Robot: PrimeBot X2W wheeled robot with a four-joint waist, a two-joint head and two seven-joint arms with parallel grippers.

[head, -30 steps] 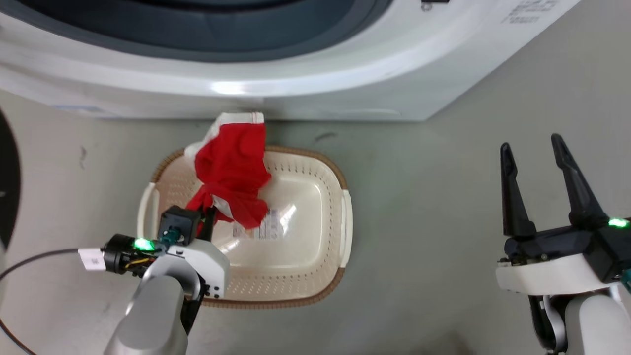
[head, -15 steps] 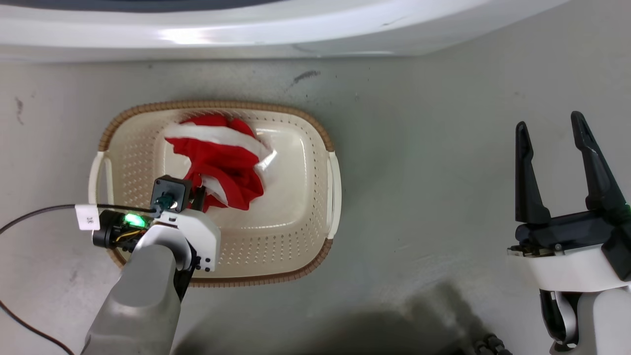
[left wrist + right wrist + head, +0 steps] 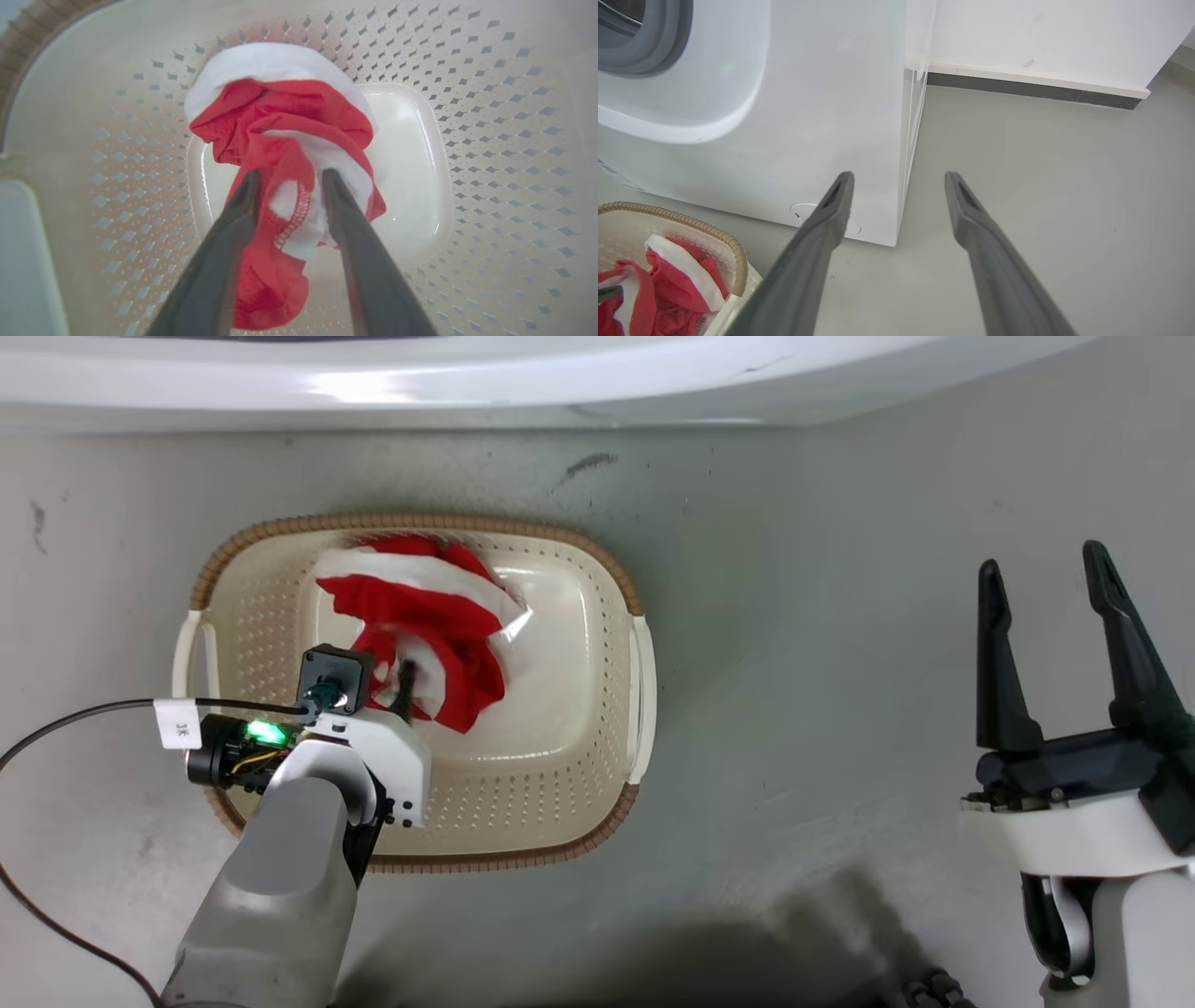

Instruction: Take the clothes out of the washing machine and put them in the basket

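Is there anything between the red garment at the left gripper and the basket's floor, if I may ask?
Nothing visible: the red garment lies inside the basket, with the open fingers of the left gripper astride its near fold.

The cream perforated plastic basket (image 3: 579, 756) is lying open from above, its right end bare. Red-and-white bunched clothes (image 3: 420, 625) are crowding its middle, between the left claw's (image 3: 289, 171) spread fingers. Grey floor (image 3: 822, 663) is stretching free toward the right claw (image 3: 1041, 557). The white washing machine (image 3: 560, 383) is walling off the far side.
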